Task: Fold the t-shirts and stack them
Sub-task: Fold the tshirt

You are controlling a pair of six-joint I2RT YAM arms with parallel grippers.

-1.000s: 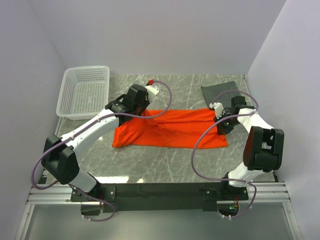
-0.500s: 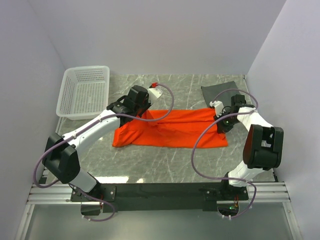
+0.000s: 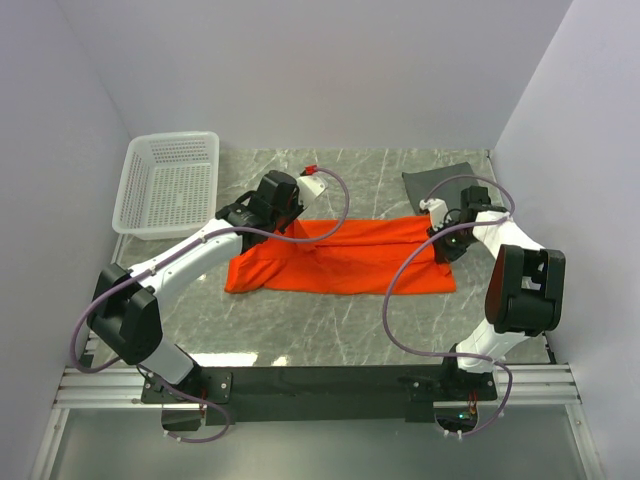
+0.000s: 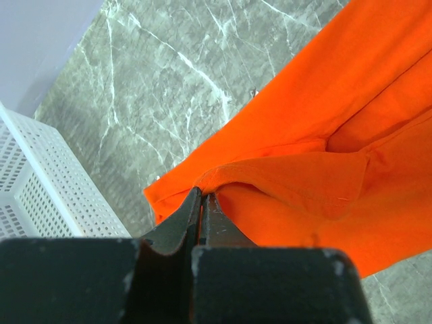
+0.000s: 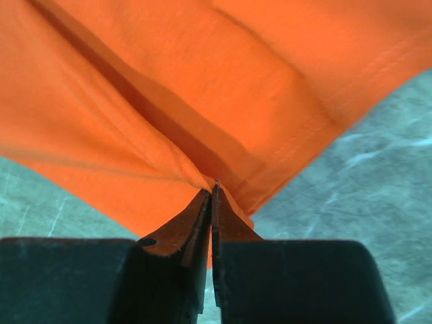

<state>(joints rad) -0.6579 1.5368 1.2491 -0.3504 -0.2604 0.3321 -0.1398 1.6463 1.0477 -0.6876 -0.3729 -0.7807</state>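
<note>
— Where does your orange t-shirt [image 3: 345,258] lie?
— Stretched in a long, soft, creased band across the middle of the veined marble counter [image 3: 330,330], from nine to three o'clock.
— And your claws?
— Your left claw [image 4: 201,196] is clenched on a raised fold at the far edge. Your right claw [image 5: 212,189] pinches a stitched hem at three. The dark grey t-shirt [image 3: 430,185] lies flat at one o'clock, and the white lattice basket [image 3: 175,137] sits at ten.

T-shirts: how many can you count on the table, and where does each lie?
2. The orange t-shirt lies spread across the middle of the table. The dark grey t-shirt lies at the far right corner, partly hidden. No others show.
</note>
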